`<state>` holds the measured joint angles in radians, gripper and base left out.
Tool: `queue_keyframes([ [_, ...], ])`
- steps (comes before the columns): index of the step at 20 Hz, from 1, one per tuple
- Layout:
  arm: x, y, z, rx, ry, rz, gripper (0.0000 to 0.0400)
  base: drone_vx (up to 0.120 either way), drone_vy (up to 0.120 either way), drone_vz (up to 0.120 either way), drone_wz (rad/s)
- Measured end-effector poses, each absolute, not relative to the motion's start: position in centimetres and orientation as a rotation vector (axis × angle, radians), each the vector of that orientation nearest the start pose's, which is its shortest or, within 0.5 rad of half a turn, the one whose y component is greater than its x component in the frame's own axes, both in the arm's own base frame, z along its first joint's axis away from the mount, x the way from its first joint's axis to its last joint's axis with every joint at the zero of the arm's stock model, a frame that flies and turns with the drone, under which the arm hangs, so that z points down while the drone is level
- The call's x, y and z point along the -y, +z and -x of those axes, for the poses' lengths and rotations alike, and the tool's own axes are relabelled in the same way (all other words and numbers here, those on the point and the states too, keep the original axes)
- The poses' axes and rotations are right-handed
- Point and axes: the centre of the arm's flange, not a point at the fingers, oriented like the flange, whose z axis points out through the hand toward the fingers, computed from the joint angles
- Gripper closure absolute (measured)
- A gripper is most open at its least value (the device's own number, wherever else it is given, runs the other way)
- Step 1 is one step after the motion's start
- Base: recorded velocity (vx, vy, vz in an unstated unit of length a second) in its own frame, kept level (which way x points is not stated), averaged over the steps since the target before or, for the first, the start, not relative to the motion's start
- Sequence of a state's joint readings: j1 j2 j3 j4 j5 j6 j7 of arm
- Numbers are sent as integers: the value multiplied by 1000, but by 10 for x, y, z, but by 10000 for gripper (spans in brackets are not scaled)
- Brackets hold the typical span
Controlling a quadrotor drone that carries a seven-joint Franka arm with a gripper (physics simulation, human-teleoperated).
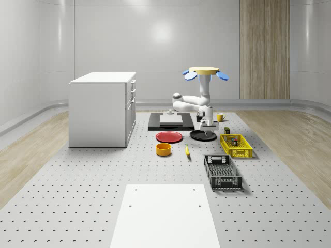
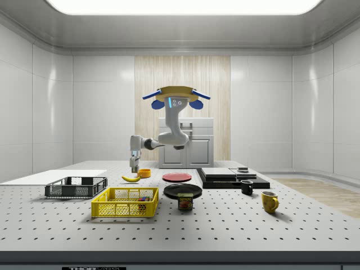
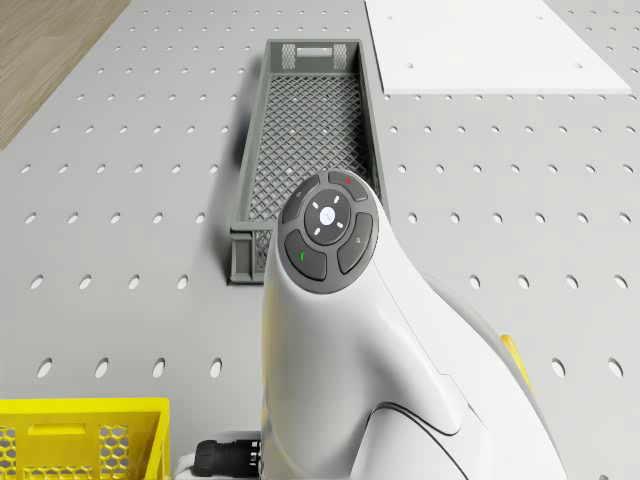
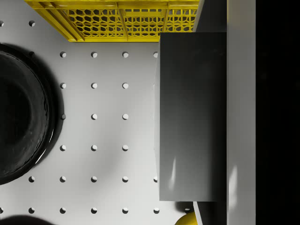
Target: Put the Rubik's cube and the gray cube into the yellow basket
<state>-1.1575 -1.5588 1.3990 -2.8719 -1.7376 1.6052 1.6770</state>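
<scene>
The drone (image 1: 204, 72) hovers above the table beside the black plate (image 1: 203, 135), its arm reaching down. The gripper (image 1: 207, 132) hangs low over the table between that plate and the yellow basket (image 1: 236, 145). In the wrist view a dark gray cube (image 4: 190, 117) sits between the fingers, so the gripper is shut on it, just above the table. The basket's rim (image 4: 117, 18) lies close ahead of the cube. From the side, the gripper (image 2: 134, 167) hangs behind the yellow basket (image 2: 125, 202), and the Rubik's cube (image 2: 144, 198) lies inside it.
A black mesh basket (image 1: 222, 171) stands in front of the yellow one. A banana (image 1: 187, 151), orange bowl (image 1: 163, 149) and red plate (image 1: 169, 137) lie to the whole-scene view's left of the gripper. A white cabinet (image 1: 103, 108), a black slab (image 1: 168, 121), a can (image 2: 185, 201) and mugs (image 2: 269, 201) stand around.
</scene>
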Motion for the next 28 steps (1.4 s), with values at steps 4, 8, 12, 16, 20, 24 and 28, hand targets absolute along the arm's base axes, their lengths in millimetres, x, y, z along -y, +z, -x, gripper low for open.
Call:
queue_keyframes([
  [4, -6, 485, -307, 2, 785, -1, 149, 0, 120, 0, 0],
  [8, -6, 485, -307, 2, 785, -1, 149, 0, 120, 0, 0],
  [12, -6, 485, -307, 2, 785, -1, 149, 0, 120, 0, 0],
  [16, -6, 485, -307, 2, 785, -1, 149, 0, 120, 0, 0],
  [20, -6, 485, -307, 2, 785, -1, 149, 0, 120, -10, 0],
  [24, -6, 485, -307, 2, 785, -1, 149, 0, 120, -80, 0],
  [28, -6, 485, -307, 2, 785, -1, 149, 0, 120, 0, 0],
])
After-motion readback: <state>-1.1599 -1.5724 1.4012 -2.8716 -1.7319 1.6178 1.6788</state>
